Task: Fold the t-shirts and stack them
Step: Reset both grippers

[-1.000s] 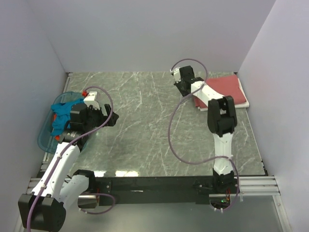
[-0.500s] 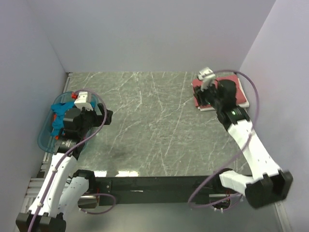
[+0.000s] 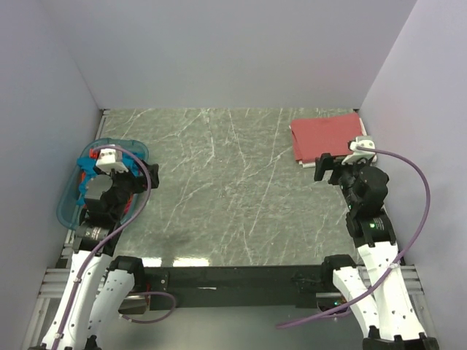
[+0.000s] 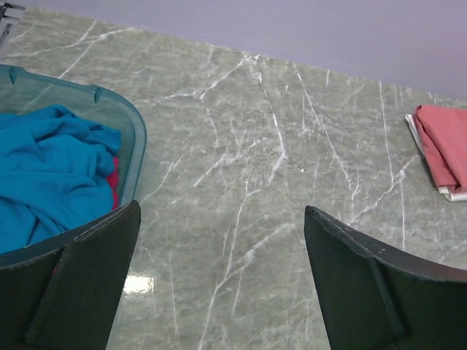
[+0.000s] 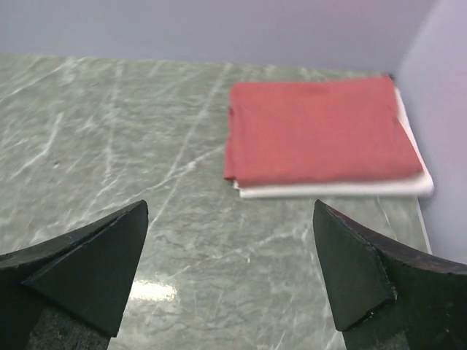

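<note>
We see a flat, square-folded dusty-red t-shirt lying on a folded white t-shirt far across from the translucent blue plastic basket, a crumpled teal-blue t-shirt inside that basket, and the left gripper by it and the right gripper well away, both spread wide and empty.

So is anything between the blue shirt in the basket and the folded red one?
Only the translucent blue plastic basket's rim around the crumpled teal-blue cloth shirt; beyond it, bare marble tabletop up to the folded dusty-red cloth shirt.
</note>
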Tool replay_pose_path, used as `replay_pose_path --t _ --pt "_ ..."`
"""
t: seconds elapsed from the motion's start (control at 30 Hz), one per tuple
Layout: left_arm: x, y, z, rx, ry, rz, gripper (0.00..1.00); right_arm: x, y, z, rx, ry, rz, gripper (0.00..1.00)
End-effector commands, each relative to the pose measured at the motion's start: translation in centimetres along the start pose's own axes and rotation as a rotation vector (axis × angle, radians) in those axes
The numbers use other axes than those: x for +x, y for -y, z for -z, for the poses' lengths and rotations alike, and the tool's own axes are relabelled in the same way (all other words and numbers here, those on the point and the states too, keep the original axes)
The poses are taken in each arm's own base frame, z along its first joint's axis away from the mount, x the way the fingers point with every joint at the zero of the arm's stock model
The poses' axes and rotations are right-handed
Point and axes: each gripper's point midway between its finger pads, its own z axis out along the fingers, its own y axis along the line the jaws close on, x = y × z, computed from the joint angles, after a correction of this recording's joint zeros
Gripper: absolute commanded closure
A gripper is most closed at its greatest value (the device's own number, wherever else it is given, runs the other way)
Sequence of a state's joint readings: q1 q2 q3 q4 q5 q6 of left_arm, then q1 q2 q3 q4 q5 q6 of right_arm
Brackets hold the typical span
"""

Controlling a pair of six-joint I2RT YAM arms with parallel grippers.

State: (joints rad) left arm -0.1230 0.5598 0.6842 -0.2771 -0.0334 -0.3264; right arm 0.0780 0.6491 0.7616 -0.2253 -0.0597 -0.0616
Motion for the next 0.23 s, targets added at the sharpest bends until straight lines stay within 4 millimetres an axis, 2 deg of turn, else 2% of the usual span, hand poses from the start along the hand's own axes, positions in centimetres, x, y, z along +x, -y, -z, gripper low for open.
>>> replay_pose_path --t 0.0,0.03,0.2 --pt "0.3 0.1 0.0 0.011 -0.003 -0.01 0.01 -0.7 2.9 0.5 0.185 0.069 -0.15 0.0" --pt "0.3 0.1 0.0 0.014 -0.003 -0.01 0.01 -0.7 3.7 0.8 0.236 0.078 -0.166 0.0" --pt "0.4 0.2 0.0 0.022 -0.006 -0.01 0.0 -0.3 4.8 0.7 0.296 0.081 -0.177 0.0"
